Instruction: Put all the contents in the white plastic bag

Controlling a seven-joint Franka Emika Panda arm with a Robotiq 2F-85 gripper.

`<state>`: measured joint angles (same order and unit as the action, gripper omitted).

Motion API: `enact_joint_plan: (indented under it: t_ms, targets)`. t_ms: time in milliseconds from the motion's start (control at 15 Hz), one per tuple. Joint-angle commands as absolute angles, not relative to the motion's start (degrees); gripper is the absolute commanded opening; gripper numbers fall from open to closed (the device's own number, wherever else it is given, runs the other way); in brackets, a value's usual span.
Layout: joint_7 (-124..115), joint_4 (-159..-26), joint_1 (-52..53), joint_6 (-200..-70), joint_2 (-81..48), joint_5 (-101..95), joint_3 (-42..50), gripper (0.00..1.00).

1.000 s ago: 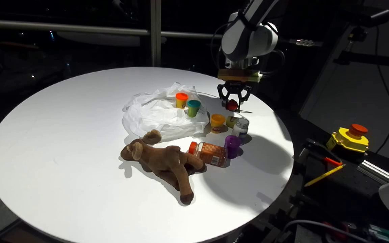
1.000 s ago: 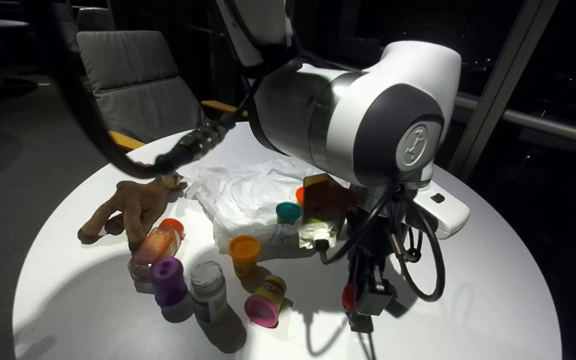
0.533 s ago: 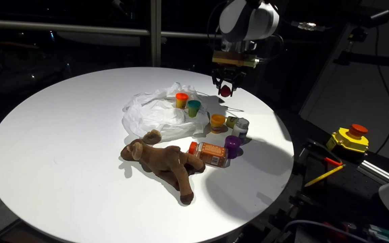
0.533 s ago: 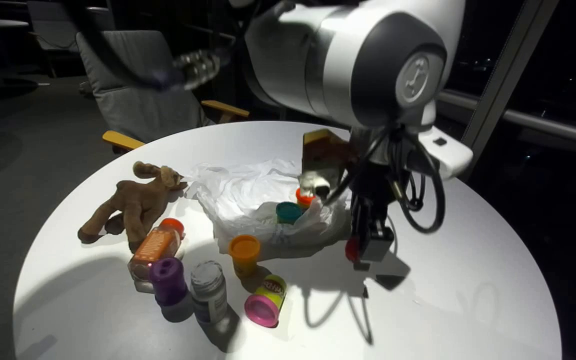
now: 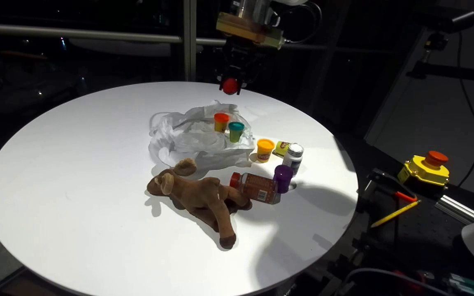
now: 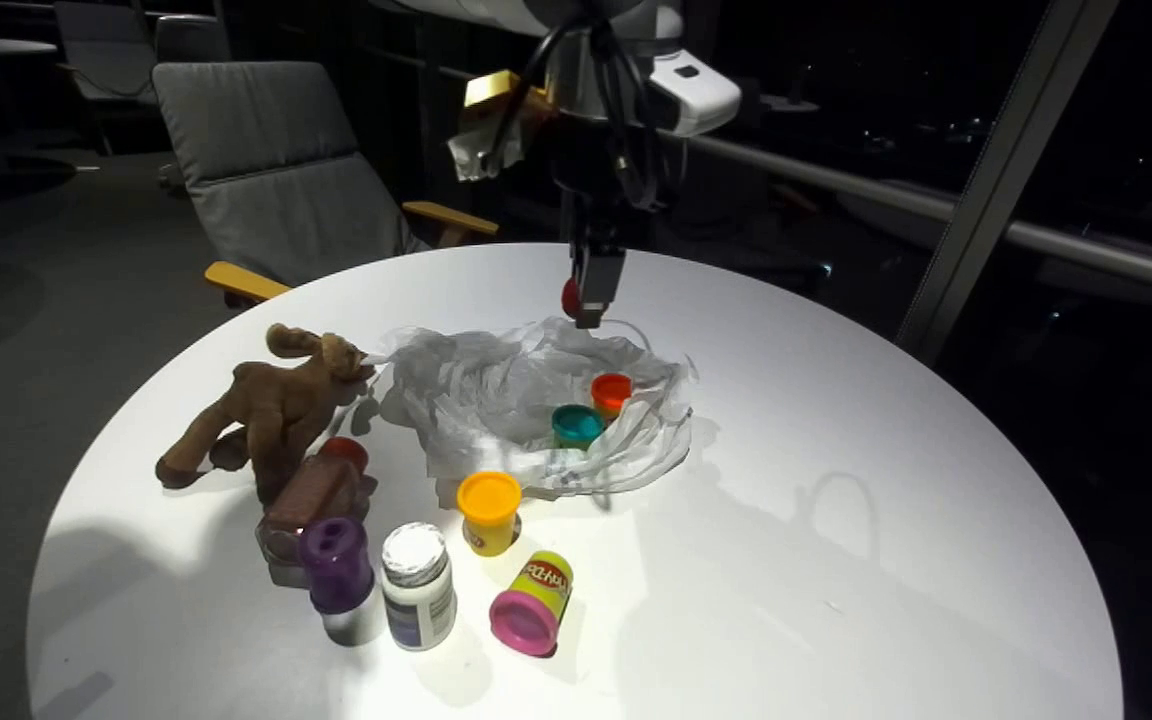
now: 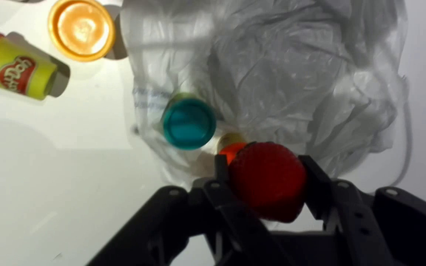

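My gripper (image 7: 264, 164) is shut on a round red object (image 7: 268, 184), held in the air above the table. It shows in both exterior views (image 5: 230, 86) (image 6: 570, 297). The crumpled white plastic bag (image 5: 191, 142) lies open below; the red object overlaps its edge in the wrist view. A red-lidded cup (image 6: 612, 393) and a teal-lidded cup (image 6: 576, 427) stand in the bag. Outside it are an orange-lidded cup (image 6: 489, 512), a tipped pink-lidded tub (image 6: 536, 605), a white bottle (image 6: 419, 590), a purple container (image 6: 336, 565), a lying red-capped jar (image 6: 311, 505) and a brown plush animal (image 5: 198, 193).
The round white table (image 5: 76, 197) carries everything. The loose items cluster along one side of the bag. A grey chair (image 6: 276, 170) stands behind the table. A yellow box with a red button (image 5: 426, 170) sits on a dark surface beside the table.
The gripper has risen from near the table with the red object in it and moved across to the bag. The other items have not moved.
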<state>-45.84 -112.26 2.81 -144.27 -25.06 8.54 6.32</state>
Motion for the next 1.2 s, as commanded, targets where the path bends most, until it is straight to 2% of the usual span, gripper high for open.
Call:
enact_joint_plan:
  t_ms: [0,400,800,867,933,1133]
  targets:
    - [-44.53,-105.6,2.94,-143.26,-31.52,11.41,2.78,0.25]
    - [-46.01,-95.77,4.87,-142.18,-43.48,9.72,3.68,0.25]
    - [-45.36,-87.96,5.77,-147.6,-50.78,8.34,5.72,0.25]
    - [-45.3,-87.4,5.86,-147.92,-50.93,8.35,6.0,0.75]
    - [-44.79,-88.42,5.56,-147.98,-49.76,8.78,5.8,0.76]
    - [-42.33,-93.04,4.33,-147.95,-45.38,9.72,4.64,0.96]
